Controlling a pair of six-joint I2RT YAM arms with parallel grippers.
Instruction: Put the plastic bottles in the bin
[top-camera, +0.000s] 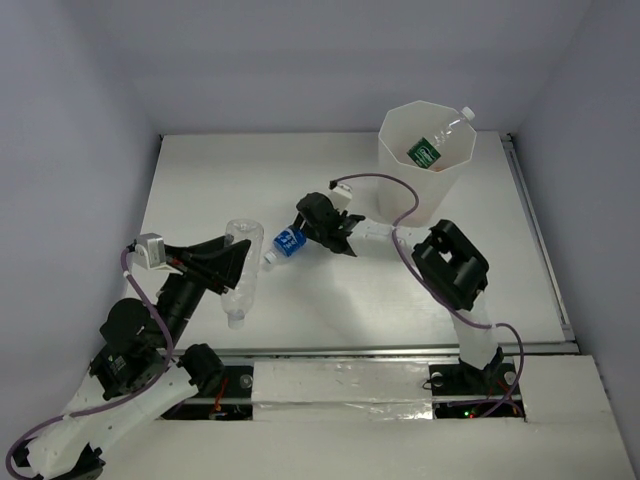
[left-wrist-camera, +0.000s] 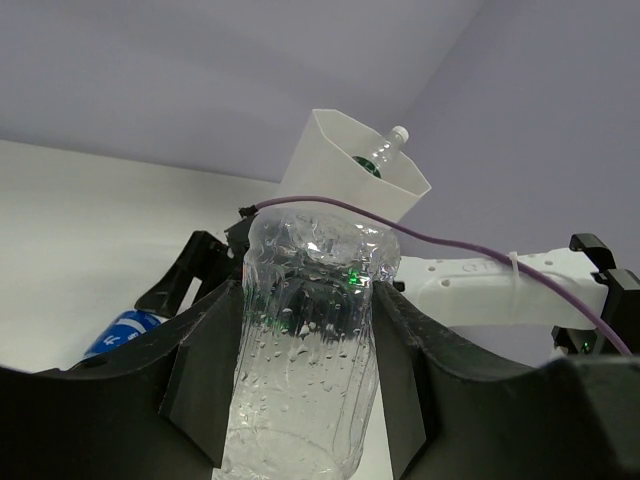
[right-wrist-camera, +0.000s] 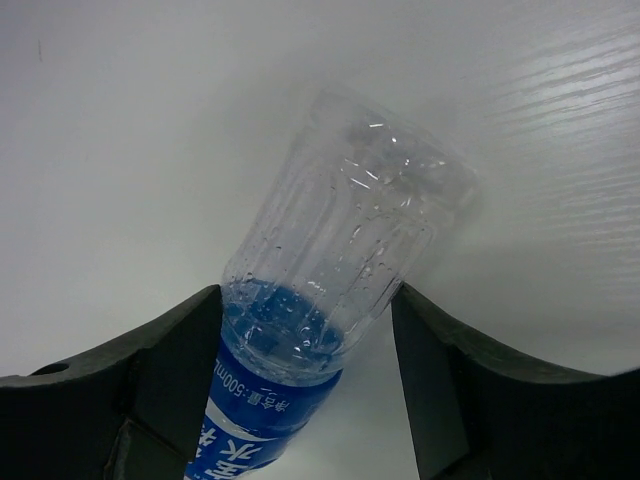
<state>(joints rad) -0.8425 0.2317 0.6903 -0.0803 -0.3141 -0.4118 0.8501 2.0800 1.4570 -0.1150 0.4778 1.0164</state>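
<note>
As the left hand (left-wrist-camera: 308, 300) pinches a clear bottle (left-wrist-camera: 305, 400), the right hand (right-wrist-camera: 308, 295) flanks a "500ml" bottle (right-wrist-camera: 335, 220), grip unclear.

Top external: high behind the arm bases (top-camera: 475, 372), looking down over the whole table (top-camera: 250, 180), the bin (top-camera: 428, 150) at far right. Left wrist: low, close on a clear bottle (left-wrist-camera: 305, 370), facing the bin beyond. Right wrist: tight on a blue-labelled bottle (right-wrist-camera: 340, 250) left of the bin, facing tabletop; all views share that bottle.

Blue-labelled clear bottle (right-wrist-camera: 340, 270) sits between the fingers (right-wrist-camera: 170, 370), apparently gripped.
</note>
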